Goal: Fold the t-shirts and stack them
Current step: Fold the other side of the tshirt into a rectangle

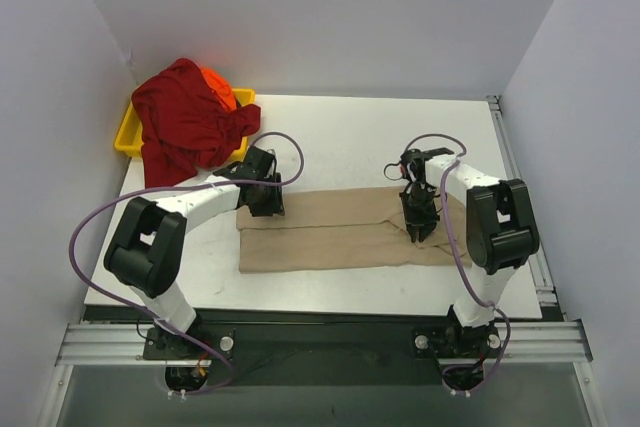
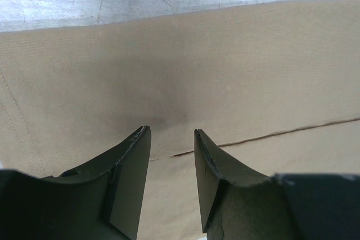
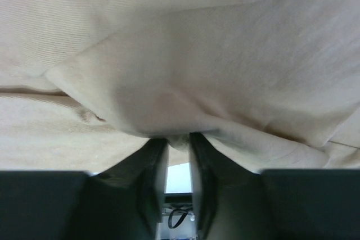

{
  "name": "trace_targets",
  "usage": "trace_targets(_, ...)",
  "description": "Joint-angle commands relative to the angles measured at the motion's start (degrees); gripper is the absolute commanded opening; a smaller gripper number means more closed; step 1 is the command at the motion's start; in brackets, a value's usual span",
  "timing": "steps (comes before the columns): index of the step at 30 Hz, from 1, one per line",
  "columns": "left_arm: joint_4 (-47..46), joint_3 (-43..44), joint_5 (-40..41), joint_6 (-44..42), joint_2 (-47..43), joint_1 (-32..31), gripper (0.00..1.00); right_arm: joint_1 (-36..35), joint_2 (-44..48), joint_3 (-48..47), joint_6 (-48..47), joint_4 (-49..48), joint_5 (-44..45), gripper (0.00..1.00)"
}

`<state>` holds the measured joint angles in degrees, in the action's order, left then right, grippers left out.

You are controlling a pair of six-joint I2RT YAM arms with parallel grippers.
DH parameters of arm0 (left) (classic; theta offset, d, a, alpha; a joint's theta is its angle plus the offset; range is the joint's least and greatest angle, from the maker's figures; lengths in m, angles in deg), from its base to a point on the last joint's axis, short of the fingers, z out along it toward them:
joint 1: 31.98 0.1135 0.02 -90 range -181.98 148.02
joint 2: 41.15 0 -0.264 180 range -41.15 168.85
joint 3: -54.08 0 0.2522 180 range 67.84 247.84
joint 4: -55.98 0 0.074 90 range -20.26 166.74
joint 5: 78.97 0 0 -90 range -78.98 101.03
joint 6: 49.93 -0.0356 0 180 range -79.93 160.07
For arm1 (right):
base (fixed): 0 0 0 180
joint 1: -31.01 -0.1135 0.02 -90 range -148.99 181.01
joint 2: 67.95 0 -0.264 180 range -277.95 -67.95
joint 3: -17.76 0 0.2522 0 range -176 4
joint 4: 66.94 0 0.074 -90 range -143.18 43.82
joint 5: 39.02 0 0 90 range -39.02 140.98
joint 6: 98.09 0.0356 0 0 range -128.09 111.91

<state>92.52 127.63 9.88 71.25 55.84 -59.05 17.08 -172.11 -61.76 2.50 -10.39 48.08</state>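
Two tools work at opposite ends of one garment. The left tool (image 2: 171, 132) stands open, its dark fingers apart with nothing between them, tips just above or on the tan t-shirt (image 1: 330, 232); whether they touch it cannot be told. In its wrist view the cloth there is flat and smooth, with a stitched seam running down at 9 o'clock and a folded edge crossing from beneath the fingers out toward 3 o'clock. Bare pale surface (image 1: 350, 137) shows beyond the cloth at 12 o'clock.

The right tool (image 3: 178, 135) is nearly closed, pinching a gathered fold of the same tan cloth at its tips. From there the fabric bunches, puckers and spreads in soft overlapping layers across its wrist view.

From above, the tan t-shirt lies as a long folded band across the middle of the surface, toward 6 o'clock. The left tool is at its 9 o'clock end and the right tool near its 3 o'clock end, where the cloth is more rumpled.

At 10 o'clock, well apart from the band, the dark red t-shirt (image 1: 185, 122) is heaped crumpled over a yellow tray (image 1: 130, 137), spilling onto the surface. The bright orange t-shirt (image 1: 218, 85) peeks out from behind it.
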Motion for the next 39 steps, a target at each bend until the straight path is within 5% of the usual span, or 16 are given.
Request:
trace_targets(1, -2.04, 0.68, -0.26, 0.64, -0.49, 0.00, 0.47, 0.05, -0.43, -0.51, 0.13, 4.23, 2.72, 0.20)
trace_targets(7, -2.04, 0.42, -0.26, 0.64, -0.49, 0.00, 0.47, 0.31, -0.52, -4.28, -1.27, 8.45, -2.52, 0.00)
trace_targets(16, -2.40, 0.24, -0.52, 0.73, -0.49, -0.09, 0.47, 3.56, 0.19, -11.33, -3.47, 18.65, -21.61, 0.00)
trace_targets(28, -2.57, -0.73, -0.44, 0.73, -0.93, -0.09, 0.47, 4.44, 1.59, -11.41, -2.95, 18.74, -21.64, 0.39)
trace_targets(39, -2.75, 2.61, 0.09, -0.24, 0.83, -0.44, 0.47, 16.29, 8.88, -2.72, 5.05, 16.02, -7.13, 0.39)
